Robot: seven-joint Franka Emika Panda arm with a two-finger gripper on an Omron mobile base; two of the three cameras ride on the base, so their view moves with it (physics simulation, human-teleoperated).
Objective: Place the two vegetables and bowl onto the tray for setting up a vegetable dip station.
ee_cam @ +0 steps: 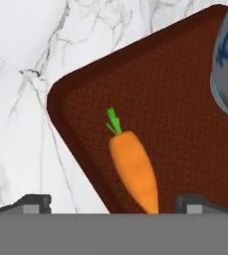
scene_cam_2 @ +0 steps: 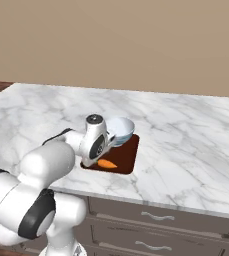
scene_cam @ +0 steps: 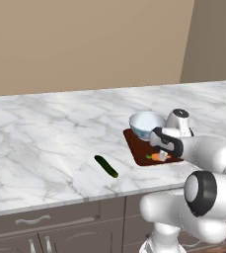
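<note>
Since the carrot (ee_cam: 134, 169) already lies flat on the tray (ee_cam: 180, 124) beside the bowl (scene_cam: 146, 123), the gripper (ee_cam: 113, 201), spread wide and empty above it, should go further down towards the carrot.

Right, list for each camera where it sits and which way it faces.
Left base view: behind-left, facing the marble counter; white arm lower right; dark green cucumber off the tray.
Right base view: behind-right, same counter; arm lower left.
Hand view: looks down past the open gripper.
Shared: reddish-brown tray, orange carrot, pale bowl.
</note>
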